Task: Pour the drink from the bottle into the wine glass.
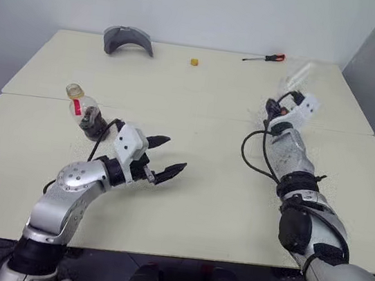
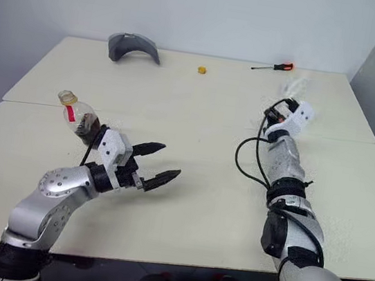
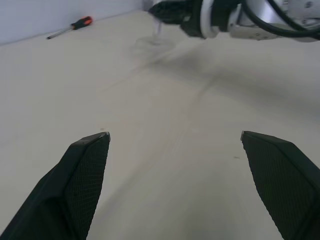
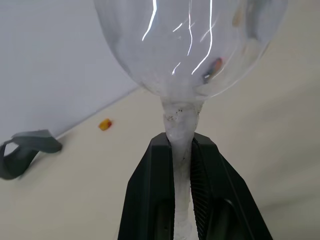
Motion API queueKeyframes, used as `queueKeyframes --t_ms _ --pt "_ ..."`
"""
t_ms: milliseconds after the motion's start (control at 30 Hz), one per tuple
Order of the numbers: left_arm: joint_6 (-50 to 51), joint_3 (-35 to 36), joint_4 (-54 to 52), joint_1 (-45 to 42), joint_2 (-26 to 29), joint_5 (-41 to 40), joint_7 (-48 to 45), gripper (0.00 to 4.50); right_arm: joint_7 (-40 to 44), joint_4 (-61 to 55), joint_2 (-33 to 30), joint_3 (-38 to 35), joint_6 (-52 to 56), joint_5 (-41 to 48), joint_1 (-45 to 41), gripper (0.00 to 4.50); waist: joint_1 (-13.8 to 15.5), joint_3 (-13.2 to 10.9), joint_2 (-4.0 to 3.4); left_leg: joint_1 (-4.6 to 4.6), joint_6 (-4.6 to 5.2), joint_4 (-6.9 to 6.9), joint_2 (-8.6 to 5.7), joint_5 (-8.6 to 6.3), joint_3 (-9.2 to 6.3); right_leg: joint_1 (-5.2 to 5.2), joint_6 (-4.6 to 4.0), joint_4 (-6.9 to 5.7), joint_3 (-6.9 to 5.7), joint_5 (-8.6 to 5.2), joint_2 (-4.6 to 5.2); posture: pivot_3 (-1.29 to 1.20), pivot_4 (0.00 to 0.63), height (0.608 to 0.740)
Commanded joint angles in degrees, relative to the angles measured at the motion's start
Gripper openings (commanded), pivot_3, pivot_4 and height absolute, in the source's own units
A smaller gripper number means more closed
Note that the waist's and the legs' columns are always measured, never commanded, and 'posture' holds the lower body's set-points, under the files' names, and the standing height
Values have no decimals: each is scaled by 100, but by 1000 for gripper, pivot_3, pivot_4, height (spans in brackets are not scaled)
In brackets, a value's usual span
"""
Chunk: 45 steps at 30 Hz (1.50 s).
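The bottle [image 1: 84, 113] stands at the left of the table [image 1: 199, 205], clear with a red label strip and dark drink [image 1: 94, 124] low in its belly. My left gripper [image 1: 174, 154] hovers open just right of it, with nothing between its fingers [image 3: 82, 175]. My right gripper [image 4: 180, 142] is shut on the thin stem of the wine glass [image 4: 190, 45]. The clear bowl reaches past its fingertips. From the head views the wine glass [image 1: 300, 74] shows faintly beyond the right wrist, tilted away, at the right rear of the table.
A grey curved object [image 1: 128, 38] lies at the back left. A small yellow cap-like piece [image 1: 194, 62] lies at the back middle and a red-handled screwdriver [image 1: 263, 57] at the back right. A seam [image 1: 177, 113] runs across the table.
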<state>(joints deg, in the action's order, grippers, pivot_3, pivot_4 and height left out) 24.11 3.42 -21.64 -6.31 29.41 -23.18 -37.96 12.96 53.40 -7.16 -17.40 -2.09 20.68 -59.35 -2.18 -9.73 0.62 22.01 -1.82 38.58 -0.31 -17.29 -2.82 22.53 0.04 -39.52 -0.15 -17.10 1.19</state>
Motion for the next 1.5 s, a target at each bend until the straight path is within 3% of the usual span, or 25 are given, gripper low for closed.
queueKeyframes --t_ms 33,267,400,600,867,1200,1500 --pt "92 422 -796 694 -124 164 668 4500 370 -727 274 706 -514 -569 241 183 -18 0 0 -1 0 0 -1 0 2 0 0 -3 3 0 0 0 150 740" --pt "235 1139 -1769 1964 -696 672 2041 4500 708 -805 870 1440 -1223 -1117 641 183 32 0 0 -8 2 -12 -1 -1 5 8 0 -7 10 0 0 0 150 740" --pt "226 1174 -2069 2386 -889 765 2272 4500 690 -578 1125 1523 -1518 -1214 722 183 74 1 3 -7 1 -8 -4 -1 3 3 0 -2 7 0 1 0 150 740" --pt "-252 843 -2592 3758 -1528 1193 2616 4500 548 -55 1848 1658 -1831 -1321 940 183 35 5 9 -21 2 -29 -5 -1 5 -12 0 23 10 0 2 0 150 740" --pt "-457 918 -2420 3599 -1726 1250 2743 4500 254 689 1808 2084 -1659 -1824 1048 183 44 9 11 -37 3 -40 -2 -1 -6 -23 -8 17 -5 0 -1 0 150 740" --pt "-1396 1028 -1593 3801 -1727 1175 2371 4500 420 -240 1383 2294 -826 -2019 1518 183 39 20 16 -64 5 -48 -2 -2 -2 -44 -11 23 -1 -2 -1 0 150 740" --pt "-1437 1014 -1452 3514 -1645 1205 2331 4500 625 -347 1453 2218 -670 -1925 1101 183 30 21 17 -109 6 -65 0 -2 0 -85 -14 35 -1 -5 -2 0 150 740"
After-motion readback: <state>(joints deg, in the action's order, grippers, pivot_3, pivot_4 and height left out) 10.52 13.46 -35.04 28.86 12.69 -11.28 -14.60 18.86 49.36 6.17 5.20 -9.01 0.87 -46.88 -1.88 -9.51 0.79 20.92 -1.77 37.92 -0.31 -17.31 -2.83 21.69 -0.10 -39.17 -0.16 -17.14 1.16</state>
